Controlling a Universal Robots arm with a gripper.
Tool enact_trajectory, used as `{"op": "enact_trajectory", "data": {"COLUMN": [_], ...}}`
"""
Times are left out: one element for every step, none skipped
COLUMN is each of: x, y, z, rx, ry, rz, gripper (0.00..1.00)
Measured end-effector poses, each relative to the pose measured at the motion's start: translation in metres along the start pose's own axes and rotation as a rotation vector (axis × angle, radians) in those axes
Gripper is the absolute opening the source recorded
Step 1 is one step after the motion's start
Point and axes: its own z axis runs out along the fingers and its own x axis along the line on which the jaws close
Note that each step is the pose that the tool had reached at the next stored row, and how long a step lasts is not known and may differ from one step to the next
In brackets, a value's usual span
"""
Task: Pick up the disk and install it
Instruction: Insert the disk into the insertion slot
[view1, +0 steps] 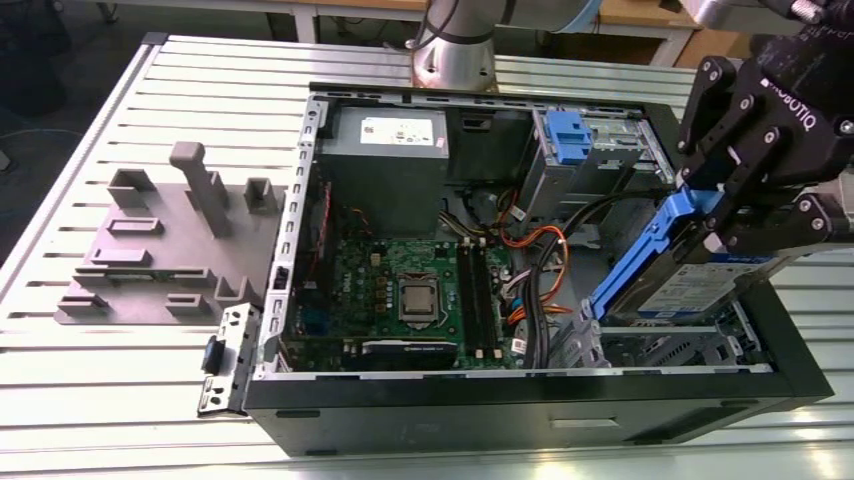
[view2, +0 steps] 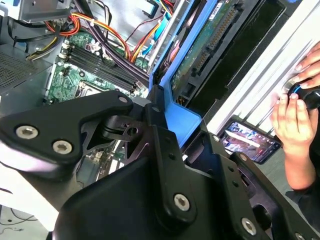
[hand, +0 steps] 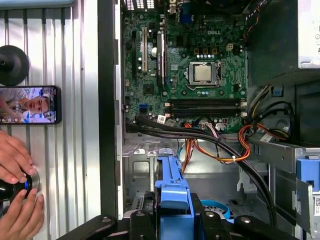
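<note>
Pick-up is being judged as done. The disk (view1: 687, 292) is being carried clear of the table, w/ the gripper (view1: 731, 222) being closed on its blue carrier (view1: 638, 255), jaws pressed against both sides.

Re position: the disk is being held tilted, high end at the gripper and low end angled down toward the drive cage (view1: 667, 345), at the exterior view's right, inside the PC case (view1: 534, 405). Whether the low edge is touching the cage can't be told.

In the first wrist view the carrier's end (hand: 172, 197) is being shown over the cage area, near the cable bundle (hand: 220, 145). In the second wrist view the disk's circuit-board side (view2: 205, 45) is being shown.

Install is being judged as not yet done, i.e. the disk isn't lying flat or seated. A person's hands (hand: 15, 200) are being rested on a knob outside the case.
</note>
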Motion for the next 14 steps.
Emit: {"op": "enact_trajectory", "data": {"x": [0.0000, 0.0001, 0.0002, 0.0003, 0.0003, 0.0005, 0.0006, 0.0007, 0.0010, 0.0011, 0.0012, 0.0013, 0.0013, 0.0014], "y": [0.0000, -0.0001, 0.0000, -0.0001, -0.0001, -0.0001, -0.0001, -0.0001, -0.0001, -0.0001, -0.0002, -0.0001, -0.0002, -0.0002], "z": [0.0012, 0.0024, 0.0035, 0.0046, 0.0058, 0.0070, 0.0082, 0.0094, 0.0107, 0.0117, 0.0126, 0.0130, 0.0131, 0.0131], "rx": [0.0000, 0.0000, 0.0000, 0.0000, 0.0000, 0.0000, 0.0000, 0.0000, 0.0000, 0.0000, 0.0000, 0.0000, 0.0000, 0.0000], "ry": [-0.0001, -0.0002, 0.0000, 0.0000, 0.0000, -0.0001, -0.0001, 0.0000, -0.0001, -0.0001, -0.0001, 0.0000, 0.0002, 0.0002], "rz": [0.000, 0.000, 0.000, 0.000, 0.000, 0.000, 0.000, 0.000, 0.000, 0.000, 0.000, 0.000, 0.000, 0.000], "gripper": [0.36, 0.36, 0.36, 0.36, 0.36, 0.36, 0.36, 0.36, 0.36, 0.36, 0.36, 0.36, 0.36, 0.36]}}
